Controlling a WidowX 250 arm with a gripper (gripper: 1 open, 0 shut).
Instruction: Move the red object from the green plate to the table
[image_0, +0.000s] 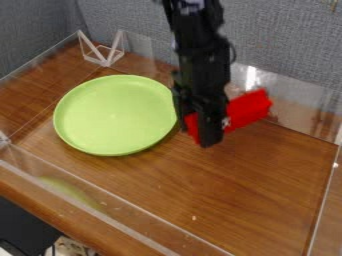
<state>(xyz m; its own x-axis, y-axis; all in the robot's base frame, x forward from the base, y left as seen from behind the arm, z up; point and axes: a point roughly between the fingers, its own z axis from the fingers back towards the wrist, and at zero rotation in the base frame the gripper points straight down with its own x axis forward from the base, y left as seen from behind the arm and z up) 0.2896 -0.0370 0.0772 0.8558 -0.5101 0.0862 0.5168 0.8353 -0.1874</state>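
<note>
My gripper (210, 128) points down just right of the green plate (115, 114), low over the table (227, 195). It is shut on the red object (246, 107), a bright red block that sticks out to the right of the black fingers (203, 112). Whether the block touches the wood I cannot tell. The plate lies flat at the left with nothing on it. The black arm comes down from the top of the view.
Clear acrylic walls (287, 95) run around the tabletop on all sides. A small clear wire-like stand (102, 46) sits in the back left corner. Bare wood stretches in front of and to the right of the gripper.
</note>
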